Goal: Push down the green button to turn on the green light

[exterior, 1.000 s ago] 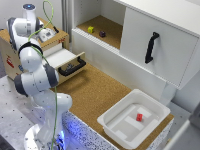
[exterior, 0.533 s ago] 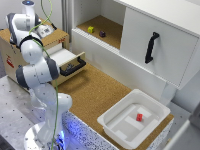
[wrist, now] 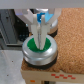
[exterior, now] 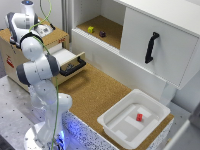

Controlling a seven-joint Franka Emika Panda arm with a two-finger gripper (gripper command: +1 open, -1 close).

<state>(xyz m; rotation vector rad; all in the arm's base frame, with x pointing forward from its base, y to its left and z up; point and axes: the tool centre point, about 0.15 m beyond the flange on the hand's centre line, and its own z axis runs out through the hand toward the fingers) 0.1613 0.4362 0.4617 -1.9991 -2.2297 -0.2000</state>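
In the wrist view the green button (wrist: 39, 45) fills the middle: a round green cap in a pale metal rim, set on a wooden box top. My gripper (wrist: 40, 32) stands right over it with its fingers close together, the tips touching the green cap. In the exterior view the arm reaches back over the wooden box (exterior: 12, 57) at the exterior view's left. There the arm hides the gripper and the button.
An open drawer (exterior: 70, 62) with a black handle juts from the box. A cabinet shelf holds a yellow block (exterior: 91, 29) and a dark block (exterior: 102, 34). A white bin (exterior: 107, 122) holds a red block (exterior: 139, 117). A black door handle (exterior: 151, 47) is on the white cabinet.
The arm's upper links have shifted slightly toward the exterior view's left over the box. The drawer and the bin have not moved.
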